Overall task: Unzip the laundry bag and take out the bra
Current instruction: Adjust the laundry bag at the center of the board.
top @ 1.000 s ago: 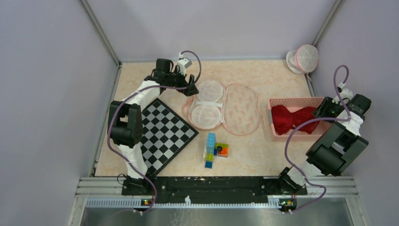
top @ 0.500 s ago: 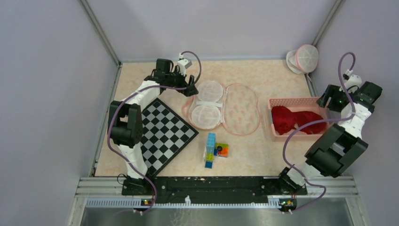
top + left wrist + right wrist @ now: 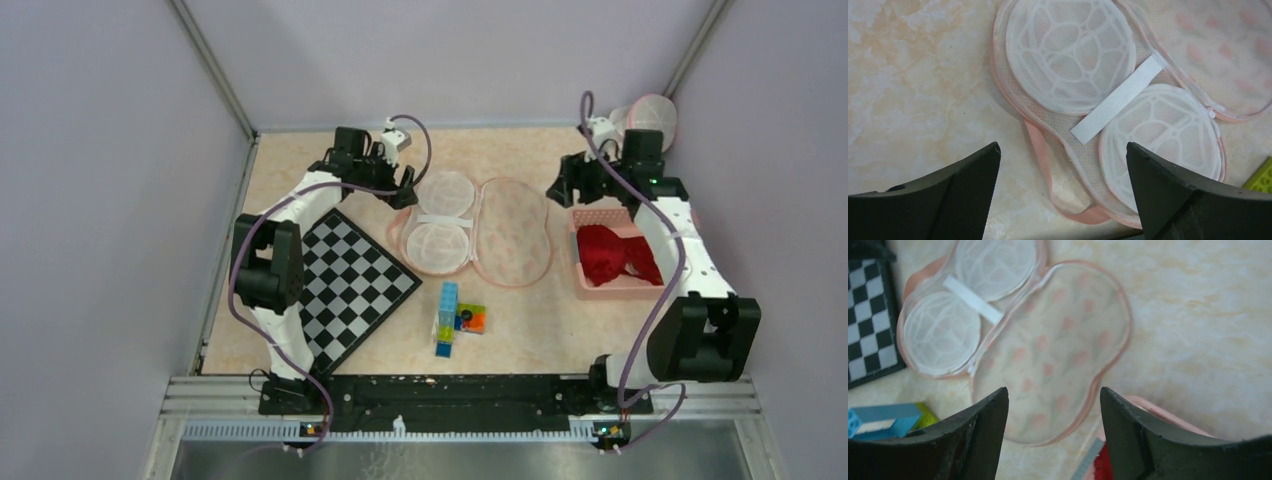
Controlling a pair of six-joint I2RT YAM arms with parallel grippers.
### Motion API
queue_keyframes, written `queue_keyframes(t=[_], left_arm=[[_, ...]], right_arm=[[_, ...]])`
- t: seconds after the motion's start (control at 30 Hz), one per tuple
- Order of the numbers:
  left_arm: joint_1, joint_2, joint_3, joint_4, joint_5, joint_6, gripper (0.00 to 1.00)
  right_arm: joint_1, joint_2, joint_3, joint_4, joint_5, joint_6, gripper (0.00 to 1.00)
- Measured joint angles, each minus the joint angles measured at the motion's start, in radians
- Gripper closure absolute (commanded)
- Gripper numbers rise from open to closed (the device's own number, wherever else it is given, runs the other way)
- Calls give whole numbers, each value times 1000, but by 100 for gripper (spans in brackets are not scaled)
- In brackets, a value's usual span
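Red bra (image 3: 612, 256) x1, in pink basket (image 3: 604, 291) x1, table right | laundry bag (image 3: 510, 235) x1, unzipped, flat mid-table, 2 white mesh cups (image 3: 1070, 55) | left gripper (image 3: 1063, 155) fingers wide apart, empty, over bag | right gripper (image 3: 1054, 400) fingers apart, empty, by basket's far corner | checkerboard (image 3: 350, 280) x1

Illumination is bright, even and diffuse, arriving from overhead. Shadows on the marble-pattern table (image 3: 580, 330) are soft and short. The top view is sharp throughout. The left wrist view renders the laundry bag (image 3: 1073, 65) mesh crisply; the right wrist view is slightly blurred, and its near fingers (image 3: 973, 440) are soft-edged.
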Motion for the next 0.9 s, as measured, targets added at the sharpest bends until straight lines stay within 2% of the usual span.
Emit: queue_keyframes(t=[0.2,0.37,0.57,0.73,0.9], left_arm=[[-44,0,-3,-37,-47,56,1],[-70,13,-12,-42,-58,72,1],[-83,88,-12,-45,-102,72,1],[-84,112,-23,-55,-139,70,1],[-84,112,-45,-54,-169,64,1]], right_arm=[[209,9,-136,53,16,15,34],[303,126,-158,103,38,29,36],[344,306,-149,175,80,55,38],[347,465,-69,190,130,74,38],[347,540,42,209,166,74,39]])
